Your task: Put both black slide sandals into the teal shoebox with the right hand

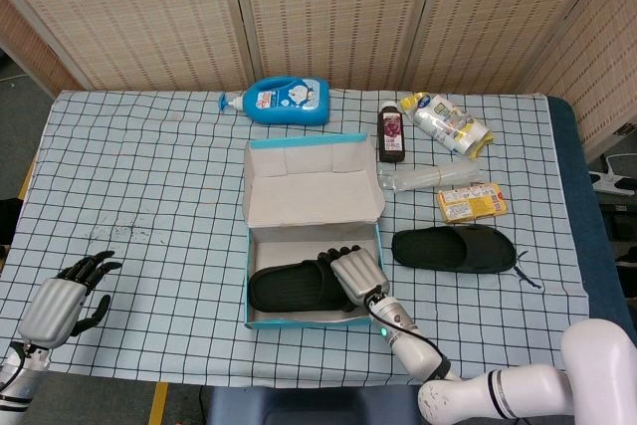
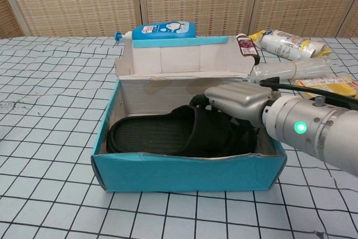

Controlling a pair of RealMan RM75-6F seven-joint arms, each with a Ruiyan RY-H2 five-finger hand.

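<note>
Sandal low in teal shoebox, gripped by right hand; withdrawing early risks dragging box toward 3 o'clock.

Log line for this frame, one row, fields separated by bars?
right hand grips first sandal inside shoebox | second sandal on table | left hand idle, open

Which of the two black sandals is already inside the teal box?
The sandal under the right hand, lying inside the teal shoebox. The other sandal lies on the checked tablecloth to the box's right.
</note>
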